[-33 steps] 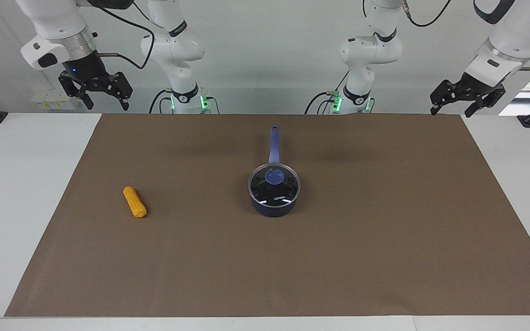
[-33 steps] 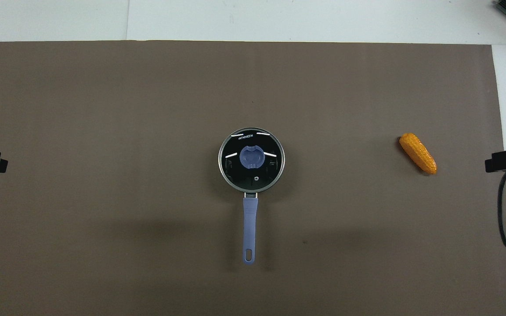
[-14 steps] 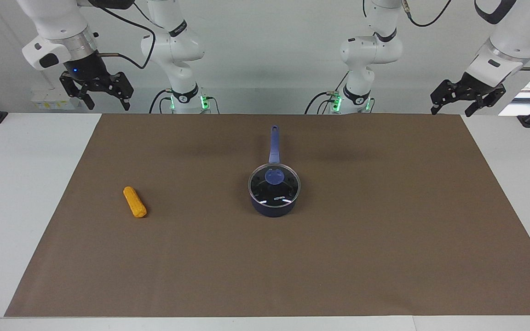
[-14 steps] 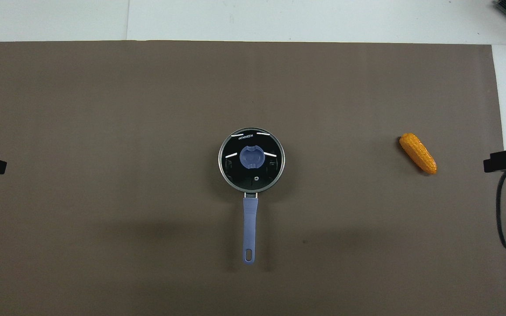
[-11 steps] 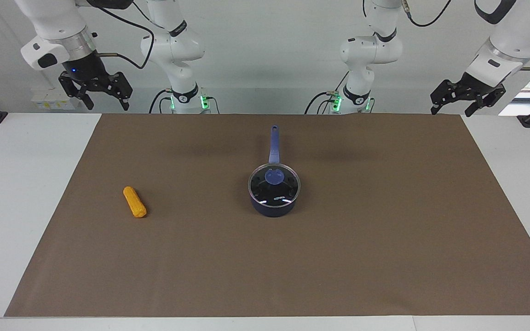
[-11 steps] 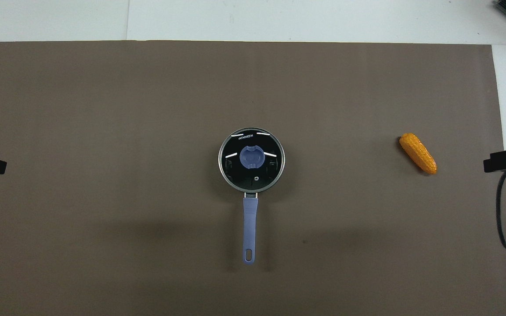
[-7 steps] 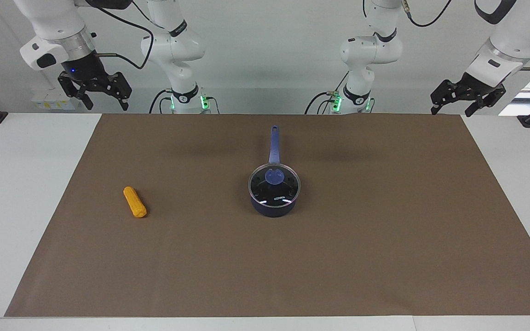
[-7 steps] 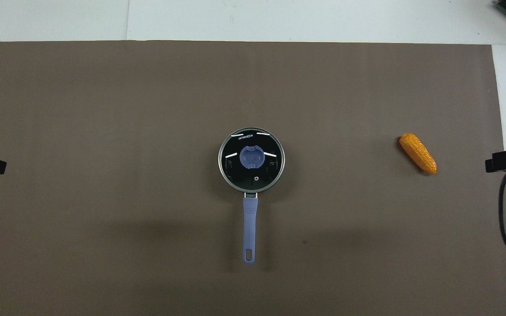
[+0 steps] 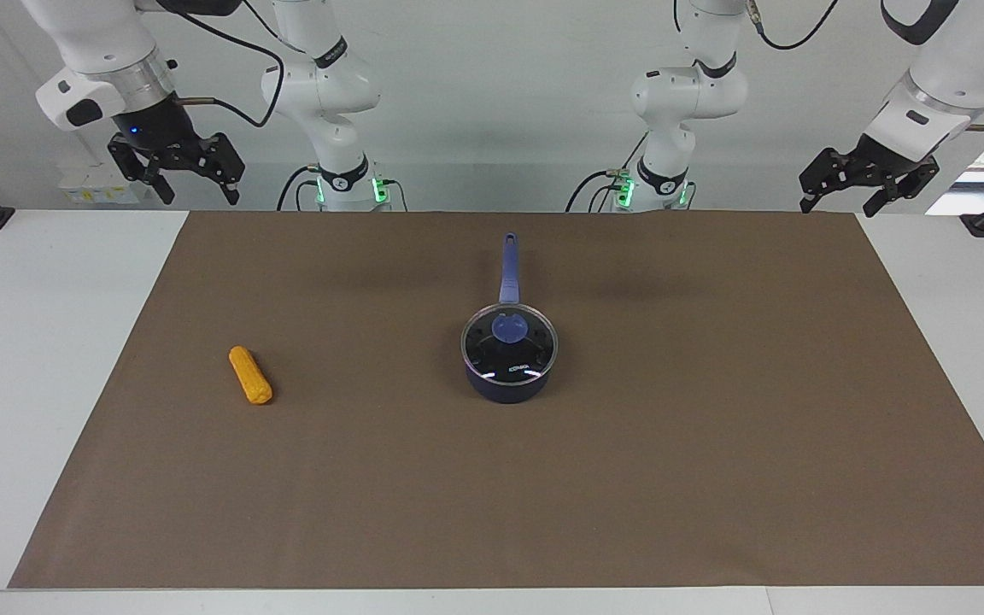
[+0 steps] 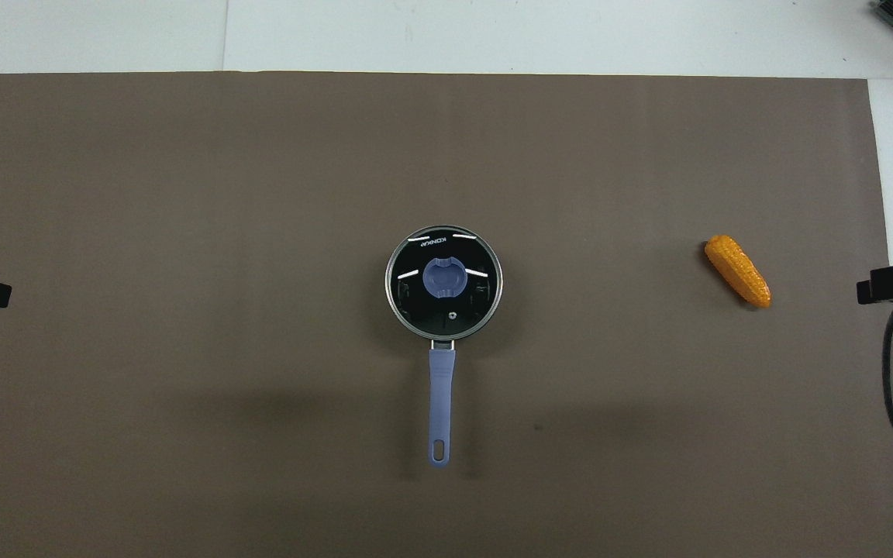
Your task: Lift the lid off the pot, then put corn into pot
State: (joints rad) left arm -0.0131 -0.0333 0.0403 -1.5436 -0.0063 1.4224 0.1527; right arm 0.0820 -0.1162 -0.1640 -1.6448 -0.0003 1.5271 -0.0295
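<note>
The dark blue pot (image 9: pixel 509 389) stands in the middle of the mat, its long blue handle (image 10: pixel 441 395) pointing toward the robots. The glass lid (image 9: pixel 511 352) with its blue knob (image 10: pixel 444 279) sits on the pot. The orange-yellow corn (image 9: pixel 250 375) lies on the mat toward the right arm's end; it also shows in the overhead view (image 10: pixel 738 270). My right gripper (image 9: pixel 199 193) hangs open and empty, high by the middle of the mat's edge at its own end. My left gripper (image 9: pixel 838 207) hangs open and empty, high by the middle of the edge at its end. Both are well away from the pot and the corn.
A brown mat (image 9: pixel 714 444) covers most of the white table (image 9: pixel 31 359). A black cable (image 10: pixel 892 372) hangs by the right gripper's end. Only the grippers' tips show at the sides of the overhead view.
The right gripper has not moved. The pot, the lid, the corn and the left gripper have not moved.
</note>
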